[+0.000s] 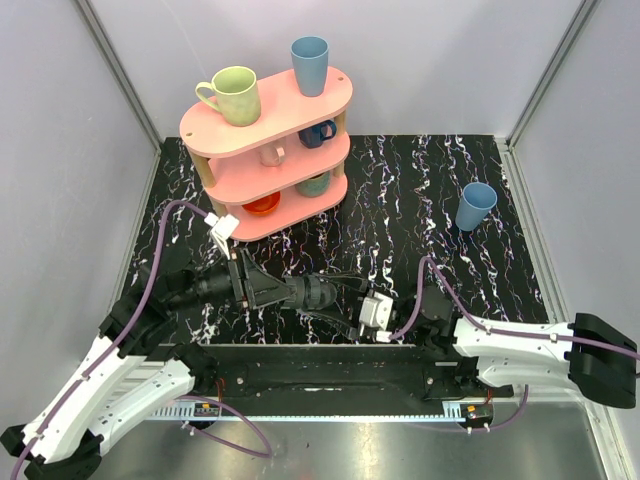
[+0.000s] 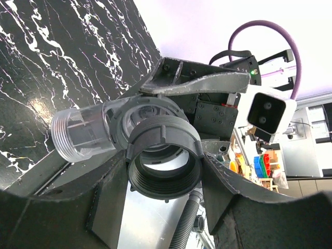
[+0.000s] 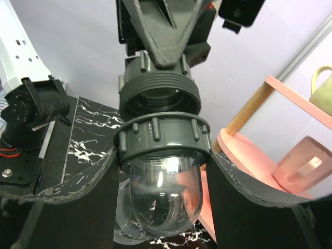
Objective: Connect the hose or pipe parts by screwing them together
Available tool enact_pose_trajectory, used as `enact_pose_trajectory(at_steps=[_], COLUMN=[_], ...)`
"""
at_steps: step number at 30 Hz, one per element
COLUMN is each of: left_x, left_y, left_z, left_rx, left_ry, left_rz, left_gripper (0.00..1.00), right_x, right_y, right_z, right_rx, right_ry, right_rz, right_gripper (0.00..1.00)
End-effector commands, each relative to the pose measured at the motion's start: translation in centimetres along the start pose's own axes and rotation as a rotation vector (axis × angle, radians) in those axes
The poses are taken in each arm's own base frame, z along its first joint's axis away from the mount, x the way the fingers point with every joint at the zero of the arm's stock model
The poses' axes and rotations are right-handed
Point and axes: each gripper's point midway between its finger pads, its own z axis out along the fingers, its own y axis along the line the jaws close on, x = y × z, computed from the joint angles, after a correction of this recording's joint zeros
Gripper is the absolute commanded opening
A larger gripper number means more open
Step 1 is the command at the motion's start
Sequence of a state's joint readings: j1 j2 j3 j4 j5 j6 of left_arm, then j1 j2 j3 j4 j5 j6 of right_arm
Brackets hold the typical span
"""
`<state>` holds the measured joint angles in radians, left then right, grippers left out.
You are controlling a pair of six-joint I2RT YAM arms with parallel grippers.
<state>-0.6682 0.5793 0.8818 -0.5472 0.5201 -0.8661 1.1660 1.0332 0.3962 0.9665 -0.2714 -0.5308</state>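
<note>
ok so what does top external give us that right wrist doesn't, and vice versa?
Only top external: both arms laid out, and the blue cup standing alone on the table.
Only right wrist: the clear dome under its ribbed collar, held in the right gripper, and the thread on the grey fitting right above it. From above that is one dark lump.
Both: the pink shelf, the green mug, and the left gripper holding the grey fitting.
</note>
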Motion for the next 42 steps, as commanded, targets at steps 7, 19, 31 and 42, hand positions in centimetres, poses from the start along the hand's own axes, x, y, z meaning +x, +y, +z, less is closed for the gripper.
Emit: enact_pose_trajectory(at_steps=[7,19,31,42], left_x=[-0.7,0.0,0.7,0.9], left_y=[-0.7,0.4,0.4,-0.6], left_z=[0.8,1.6,1.6,2.1], left_rx=[0.039,0.03,0.029,0.112], left_ry=[-0.021,0.003,0.064,0.085], left_rz=[-0.08,-0.117,-0.092,-0.087], left_gripper=[0.0,0.0,0.0,0.0], right_x=[-4.6,-4.4,-5.1,-5.8], right_y=[-0.6,-1.1,-0.3,-0.4], right_z=[1.3,0.8,0.5,1.3], right_rx=[0.038,0.115,0.078,0.048], right_ry=[-0.153,-0.149,-0.179,-0.163], right_rz=[-0.097,-0.129,-0.098,-0.01], right_gripper=[0.25,0.24,0.24,0.24])
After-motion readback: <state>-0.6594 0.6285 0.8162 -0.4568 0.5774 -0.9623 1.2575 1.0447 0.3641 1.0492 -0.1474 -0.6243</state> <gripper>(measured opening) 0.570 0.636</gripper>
